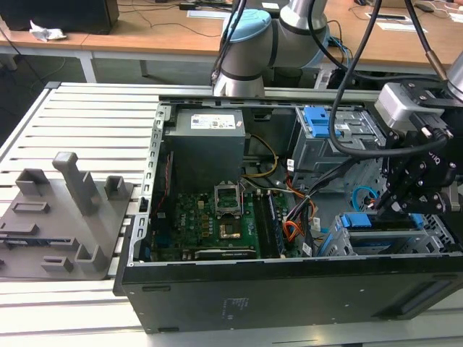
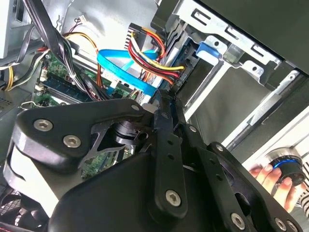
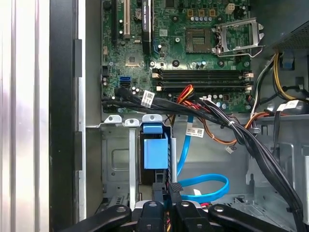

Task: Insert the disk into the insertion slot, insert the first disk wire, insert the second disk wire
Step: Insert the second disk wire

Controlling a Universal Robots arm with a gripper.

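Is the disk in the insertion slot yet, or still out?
In. In the first wrist view the disk's blue carrier sits inside the grey insertion slot, just ahead of the gripper.

Robotics lab, slatted aluminium workbench [image 1: 87, 108], wooden desks [image 1: 145, 32] behind, open computer case [image 1: 289, 289]

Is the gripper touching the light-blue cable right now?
Cannot tell. In the first wrist view the gripper sits right beside the light-blue cable, but neither contact nor gap shows plainly.
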